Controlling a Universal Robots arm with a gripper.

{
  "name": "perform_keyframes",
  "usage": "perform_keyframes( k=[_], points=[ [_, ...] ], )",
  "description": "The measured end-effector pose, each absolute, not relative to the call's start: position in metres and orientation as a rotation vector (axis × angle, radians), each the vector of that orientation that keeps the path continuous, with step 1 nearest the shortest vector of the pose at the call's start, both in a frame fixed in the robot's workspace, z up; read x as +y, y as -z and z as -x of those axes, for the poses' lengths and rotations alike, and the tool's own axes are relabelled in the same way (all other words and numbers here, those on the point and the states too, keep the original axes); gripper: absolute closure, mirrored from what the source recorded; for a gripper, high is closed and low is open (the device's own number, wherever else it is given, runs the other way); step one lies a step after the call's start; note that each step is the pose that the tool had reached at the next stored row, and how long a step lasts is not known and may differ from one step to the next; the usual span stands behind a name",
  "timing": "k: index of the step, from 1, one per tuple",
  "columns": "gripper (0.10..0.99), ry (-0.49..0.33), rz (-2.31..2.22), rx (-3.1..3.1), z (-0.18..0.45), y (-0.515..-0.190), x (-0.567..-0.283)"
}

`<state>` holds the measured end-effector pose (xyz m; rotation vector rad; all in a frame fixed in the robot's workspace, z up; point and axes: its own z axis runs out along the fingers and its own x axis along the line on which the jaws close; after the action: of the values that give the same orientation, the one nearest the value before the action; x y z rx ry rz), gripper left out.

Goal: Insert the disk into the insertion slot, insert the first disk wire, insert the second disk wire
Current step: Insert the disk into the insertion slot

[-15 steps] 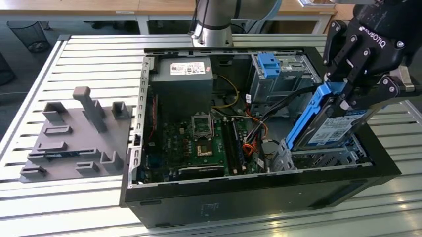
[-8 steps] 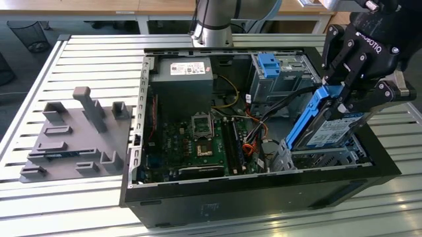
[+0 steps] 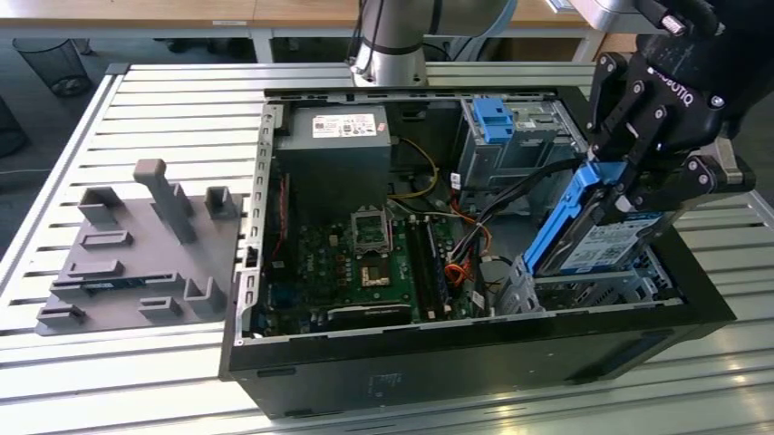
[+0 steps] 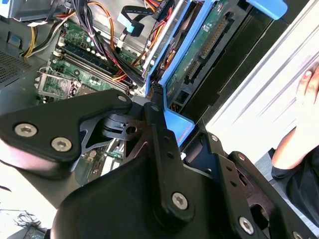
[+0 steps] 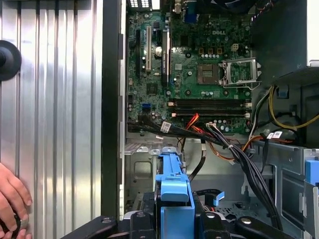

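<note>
My black gripper (image 3: 632, 192) is shut on the disk (image 3: 608, 245), a silver drive with a white label in a bright blue carrier. The disk hangs tilted, its lower end down inside the open computer case at the exterior view's right. That end sits at the low silver perforated insertion slot (image 3: 589, 288). In the second wrist view the gripper (image 4: 168, 115) clamps the blue carrier, and the disk (image 4: 202, 47) shows its green board side. In the first wrist view the carrier (image 5: 172, 196) points at the slot's metal (image 5: 142, 167). Loose black wires (image 5: 238, 158) run beside it.
A taller grey cage with a blue tab (image 3: 494, 118) stands behind the slot. The motherboard (image 3: 362, 263) and power supply (image 3: 333, 154) fill the case's other side. A grey fixture plate (image 3: 133, 254) lies on the slatted table. A person's hand (image 5: 11, 201) rests outside the case wall.
</note>
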<state>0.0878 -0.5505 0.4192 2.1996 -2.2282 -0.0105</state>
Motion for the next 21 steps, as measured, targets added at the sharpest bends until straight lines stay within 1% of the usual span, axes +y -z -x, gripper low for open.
perform_keyframes(
  k=[21],
  points=[
    [0.722,0.010,-2.200,-2.228,-0.088,-0.404,-0.550]
  ],
)
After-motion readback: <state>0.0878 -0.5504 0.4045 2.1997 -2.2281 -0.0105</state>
